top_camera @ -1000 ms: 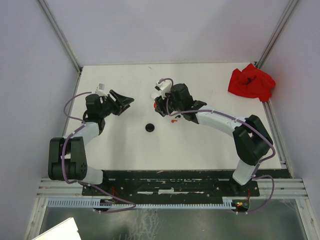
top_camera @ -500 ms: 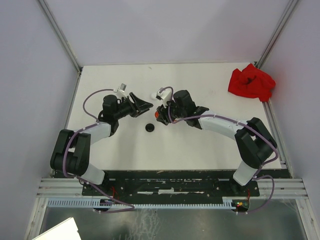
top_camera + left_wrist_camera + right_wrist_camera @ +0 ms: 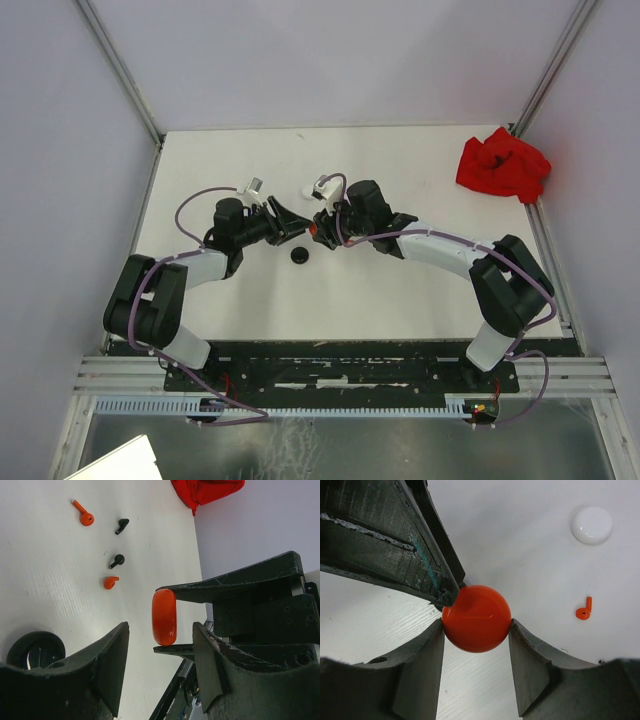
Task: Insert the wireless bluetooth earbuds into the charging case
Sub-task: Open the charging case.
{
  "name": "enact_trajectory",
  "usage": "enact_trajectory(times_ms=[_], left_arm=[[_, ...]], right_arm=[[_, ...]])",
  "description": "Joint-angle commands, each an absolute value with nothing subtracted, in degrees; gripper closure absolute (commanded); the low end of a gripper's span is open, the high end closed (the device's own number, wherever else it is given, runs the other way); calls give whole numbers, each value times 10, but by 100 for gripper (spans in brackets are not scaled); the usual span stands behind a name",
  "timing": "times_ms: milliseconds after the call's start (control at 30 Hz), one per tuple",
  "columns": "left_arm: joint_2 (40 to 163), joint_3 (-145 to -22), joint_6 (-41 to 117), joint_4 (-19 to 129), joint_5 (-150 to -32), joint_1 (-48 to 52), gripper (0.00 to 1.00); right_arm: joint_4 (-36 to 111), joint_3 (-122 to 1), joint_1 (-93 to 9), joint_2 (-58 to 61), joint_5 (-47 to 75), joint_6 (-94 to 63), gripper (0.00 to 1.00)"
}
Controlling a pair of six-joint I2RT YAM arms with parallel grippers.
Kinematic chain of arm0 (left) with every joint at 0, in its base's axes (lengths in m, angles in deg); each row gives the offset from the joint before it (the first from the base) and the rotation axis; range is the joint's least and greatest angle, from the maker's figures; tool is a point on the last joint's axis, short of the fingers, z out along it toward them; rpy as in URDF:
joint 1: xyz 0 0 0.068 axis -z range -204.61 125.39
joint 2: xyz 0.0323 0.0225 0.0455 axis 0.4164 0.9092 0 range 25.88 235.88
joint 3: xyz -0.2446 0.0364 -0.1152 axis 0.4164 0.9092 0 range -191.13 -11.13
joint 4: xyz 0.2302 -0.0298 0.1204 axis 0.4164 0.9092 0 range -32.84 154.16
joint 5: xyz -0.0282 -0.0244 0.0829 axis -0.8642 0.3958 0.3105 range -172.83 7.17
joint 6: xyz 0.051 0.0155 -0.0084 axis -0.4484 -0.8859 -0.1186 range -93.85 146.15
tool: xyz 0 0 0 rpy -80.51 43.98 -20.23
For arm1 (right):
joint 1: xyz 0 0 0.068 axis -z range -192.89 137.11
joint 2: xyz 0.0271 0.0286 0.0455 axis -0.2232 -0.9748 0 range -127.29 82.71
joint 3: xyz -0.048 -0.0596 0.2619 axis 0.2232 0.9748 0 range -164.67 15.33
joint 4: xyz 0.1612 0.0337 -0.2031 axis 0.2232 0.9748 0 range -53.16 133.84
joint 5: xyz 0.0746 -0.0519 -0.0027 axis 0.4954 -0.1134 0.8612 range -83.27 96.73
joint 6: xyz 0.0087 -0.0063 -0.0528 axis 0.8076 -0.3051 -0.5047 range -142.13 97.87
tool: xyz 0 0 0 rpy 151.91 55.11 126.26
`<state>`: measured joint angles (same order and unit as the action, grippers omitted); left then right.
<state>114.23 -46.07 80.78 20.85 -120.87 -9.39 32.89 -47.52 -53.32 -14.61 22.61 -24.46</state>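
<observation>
On the white table (image 3: 400, 300) several earbuds (image 3: 86, 518) lie loose, not yet inserted, while the right fingers (image 3: 417, 670) clamp the red case (image 3: 476, 618) and the left fingers (image 3: 112, 655) stand apart beside it.

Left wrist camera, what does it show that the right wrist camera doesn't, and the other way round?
Only the left wrist view: two black earbuds, a black case, the red cloth and a second red earbud. Only the right wrist view: a white case. Both: the red case clamped in the right gripper, the open left gripper close to it, and one red earbud.
</observation>
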Motion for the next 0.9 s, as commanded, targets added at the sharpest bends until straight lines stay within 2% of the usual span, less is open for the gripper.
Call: enact_trajectory(times_ms=[0, 867], left_arm=[[1143, -461, 814, 169, -1215, -88, 41], [1172, -466, 846, 119, -1207, -74, 54]], right_arm=[[298, -477, -531, -119, 231, -251, 74], [292, -473, -531, -119, 237, -250, 75]])
